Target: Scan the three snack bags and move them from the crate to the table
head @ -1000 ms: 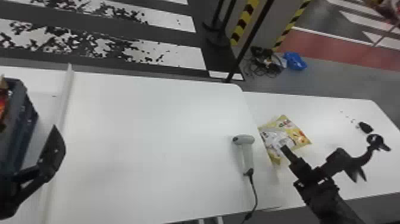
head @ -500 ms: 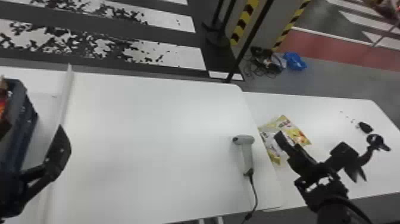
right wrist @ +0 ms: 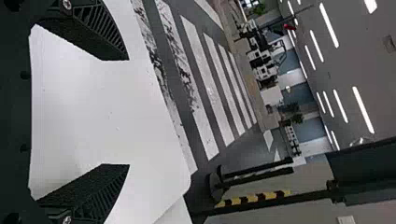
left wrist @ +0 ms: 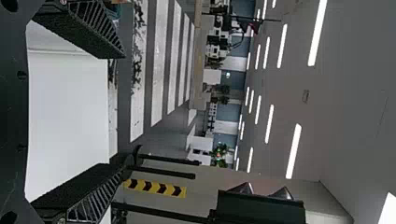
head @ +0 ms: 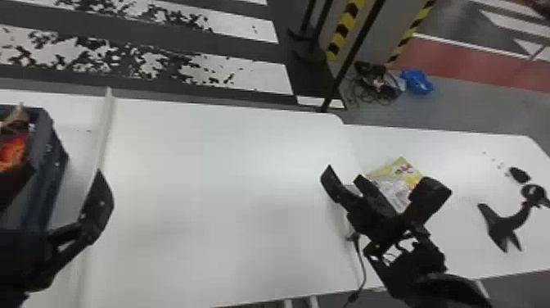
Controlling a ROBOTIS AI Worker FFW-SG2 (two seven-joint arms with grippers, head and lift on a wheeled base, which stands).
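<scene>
Key relation here: the red-orange snack bag (head: 12, 149) in the crate (head: 51, 164) lies to our left and a bit beyond our left tool (left wrist: 116, 111), so the left arm is clearly nearer. Left tool is released, nothing between its fingers. In the head view its fingers come on either side of the crate's near-right wall, one over the crate, the other out by the pale raised strip (head: 107, 118); that wall runs roughly away from us, same way as the strip. So we judge the next pick is for the left arm: shift left, forward and down into the crate, without catching the wall. Which way the bag's long axis points, we can't tell, it's mostly cut off. Right tool (right wrist: 128, 112) is released as well, fingers wide apart and empty, over the right part of the desk (head: 229, 184), far from the crate. The yellow snack bag (head: 399, 170) lies flat on the desk's right-hand section, partly behind that tool in the head view, and looks already placed, so we'd leave it alone.
</scene>
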